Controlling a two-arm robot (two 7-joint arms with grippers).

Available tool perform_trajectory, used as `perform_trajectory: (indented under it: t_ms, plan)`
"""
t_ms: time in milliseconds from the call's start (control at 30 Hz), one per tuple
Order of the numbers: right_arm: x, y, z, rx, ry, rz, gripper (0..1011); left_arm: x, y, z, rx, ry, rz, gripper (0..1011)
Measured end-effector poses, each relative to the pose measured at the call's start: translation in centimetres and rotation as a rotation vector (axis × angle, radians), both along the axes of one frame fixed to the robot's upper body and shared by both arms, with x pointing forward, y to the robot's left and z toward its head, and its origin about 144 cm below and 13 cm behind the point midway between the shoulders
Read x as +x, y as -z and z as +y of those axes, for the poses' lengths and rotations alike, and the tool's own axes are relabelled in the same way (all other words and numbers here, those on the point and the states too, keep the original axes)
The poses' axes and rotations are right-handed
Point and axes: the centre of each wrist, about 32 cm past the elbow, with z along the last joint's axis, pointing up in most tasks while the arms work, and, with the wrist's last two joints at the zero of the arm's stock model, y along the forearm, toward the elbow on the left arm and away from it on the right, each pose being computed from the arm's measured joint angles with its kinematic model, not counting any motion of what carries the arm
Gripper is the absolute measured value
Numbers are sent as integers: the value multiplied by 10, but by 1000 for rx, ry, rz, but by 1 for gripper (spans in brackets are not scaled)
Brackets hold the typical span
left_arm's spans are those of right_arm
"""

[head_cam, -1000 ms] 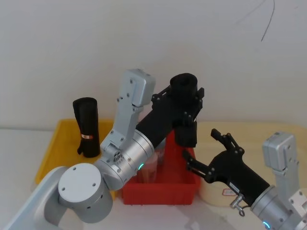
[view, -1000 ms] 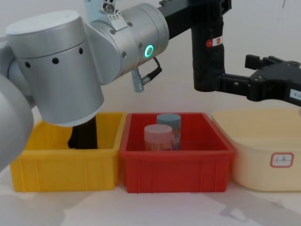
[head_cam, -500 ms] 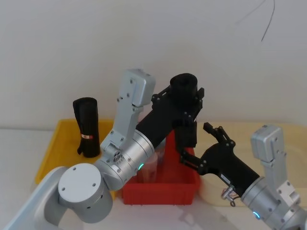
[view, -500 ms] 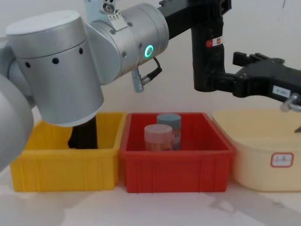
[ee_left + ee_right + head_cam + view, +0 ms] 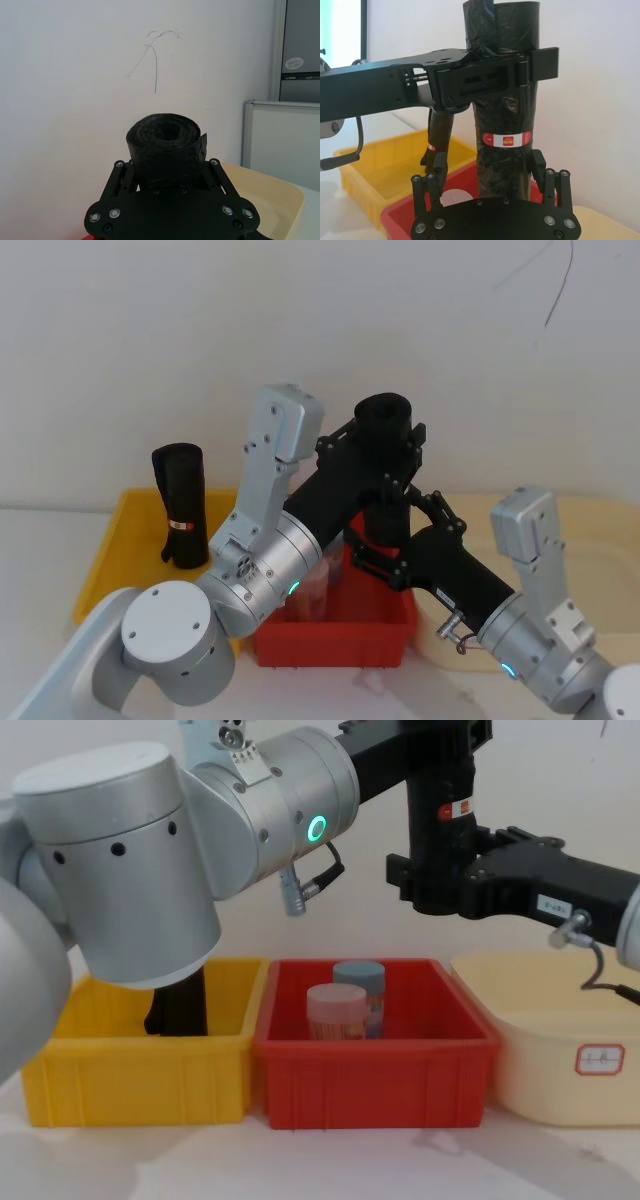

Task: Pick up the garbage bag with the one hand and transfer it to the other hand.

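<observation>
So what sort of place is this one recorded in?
Probably an indoor robotics test bench rather than a home: a bare white wall, and a yellow bin, a red bin and a cream tub lined up on a table.

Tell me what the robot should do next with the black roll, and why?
Probably shut the right gripper on the garbage bag: its open fingers flank the roll's lower part, while the left gripper clamps the upper part.
</observation>
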Motion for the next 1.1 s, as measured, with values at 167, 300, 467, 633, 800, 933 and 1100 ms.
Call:
perform_trajectory:
  t_ms: [167,300,467,633,800,933,1100]
  plan:
    - [5,-1,5,-13,2,-12,1001,0,0,0,0,0,0,435]
    - [9,-2,9,-18,9,-16,969,0,0,0,0,0,0,435]
    - [12,-3,12,-17,17,-21,878,0,0,0,0,0,0,435]
    - [14,-5,14,-7,26,-25,721,0,0,0,0,0,0,435]
    - [15,-8,15,5,35,-25,583,0,0,0,0,0,0,435]
    - [16,-9,15,10,37,-22,542,0,0,0,0,0,0,435]
    - [16,-11,15,18,40,-19,542,0,0,0,0,0,0,468]
